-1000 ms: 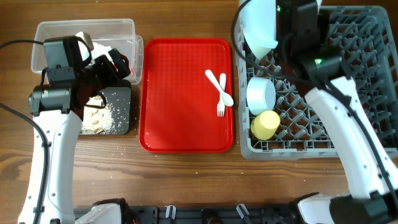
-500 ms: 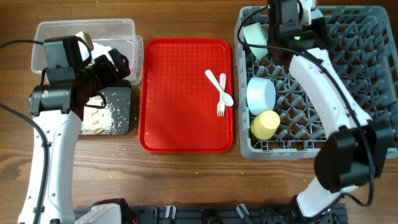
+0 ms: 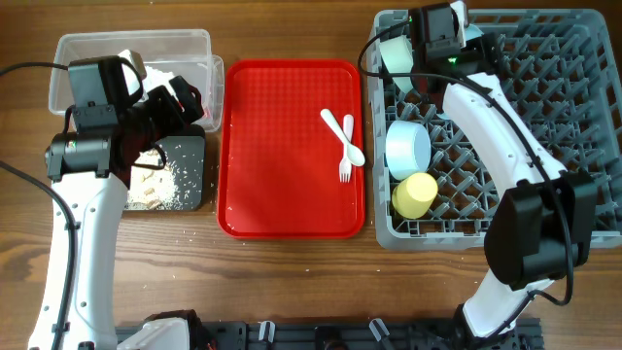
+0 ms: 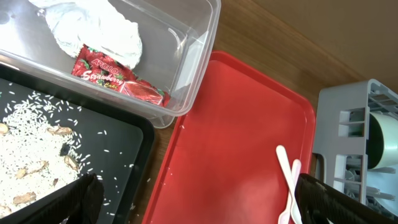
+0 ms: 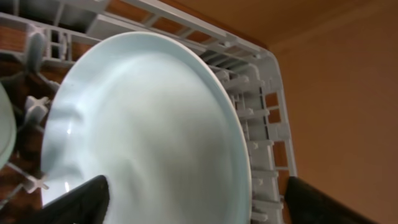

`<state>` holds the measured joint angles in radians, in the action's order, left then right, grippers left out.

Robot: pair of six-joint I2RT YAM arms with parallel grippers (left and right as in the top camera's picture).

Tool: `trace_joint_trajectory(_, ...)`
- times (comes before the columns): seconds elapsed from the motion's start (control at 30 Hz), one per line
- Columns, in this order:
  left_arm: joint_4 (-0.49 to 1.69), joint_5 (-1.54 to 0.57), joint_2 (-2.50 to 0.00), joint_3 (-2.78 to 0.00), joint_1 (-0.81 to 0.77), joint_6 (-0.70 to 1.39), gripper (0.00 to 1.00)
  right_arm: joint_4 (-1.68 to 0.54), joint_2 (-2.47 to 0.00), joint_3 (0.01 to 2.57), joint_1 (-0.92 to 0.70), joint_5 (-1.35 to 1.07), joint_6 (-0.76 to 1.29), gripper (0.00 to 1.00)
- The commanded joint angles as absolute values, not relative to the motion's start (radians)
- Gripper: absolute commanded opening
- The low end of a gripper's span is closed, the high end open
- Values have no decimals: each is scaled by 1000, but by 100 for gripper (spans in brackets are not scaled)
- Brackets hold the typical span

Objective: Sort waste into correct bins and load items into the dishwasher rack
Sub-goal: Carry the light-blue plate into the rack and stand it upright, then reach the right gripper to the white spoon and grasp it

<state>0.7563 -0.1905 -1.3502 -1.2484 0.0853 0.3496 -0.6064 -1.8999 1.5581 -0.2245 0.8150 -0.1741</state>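
Observation:
In the right wrist view a light blue plate [image 5: 143, 124] stands on edge in the dishwasher rack [image 5: 261, 93]. My right gripper [image 5: 196, 202] is open, with its fingers apart on either side of the plate. From overhead the right gripper [image 3: 437, 29] is at the back left of the rack [image 3: 544, 126], beside a pale green bowl [image 3: 396, 53]. A light blue bowl [image 3: 408, 148] and a yellow cup [image 3: 415, 194] lie in the rack. My left gripper [image 4: 208, 202] hangs open and empty over the black tray [image 4: 112, 143] and the clear tub [image 4: 186, 56].
A white napkin [image 4: 93, 28] and a red wrapper [image 4: 118, 81] lie in the clear tub. Food scraps [image 4: 31, 143] cover the black tray. A white spoon and fork [image 3: 342, 144] rest crossed on the red serving tray [image 3: 282, 146] between the bins and the rack.
My right arm lowered the plate from high above the rack into its back left corner, and its jaws opened off the plate. The left arm has not moved.

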Motion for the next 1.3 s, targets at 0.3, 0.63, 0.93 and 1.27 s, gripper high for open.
trace_joint_trajectory(0.3, 754, -185, -1355, -1264, 89, 345, 100, -649, -1587, 1648, -222, -182, -154, 100)
trace_joint_trajectory(0.63, 753, -185, -1355, -1264, 89, 345, 100, -683, -1755, 1612, -332, -314, 144, 93)
trace_joint_trajectory(0.93, 754, -185, -1355, -1264, 89, 345, 100, -813, -2002, 1612, -537, 25, 379, 82)
trace_joint_trajectory(1.27, 753, -185, -1355, -1264, 89, 345, 100, -854, -2166, 1612, -539, 64, 501, 79)
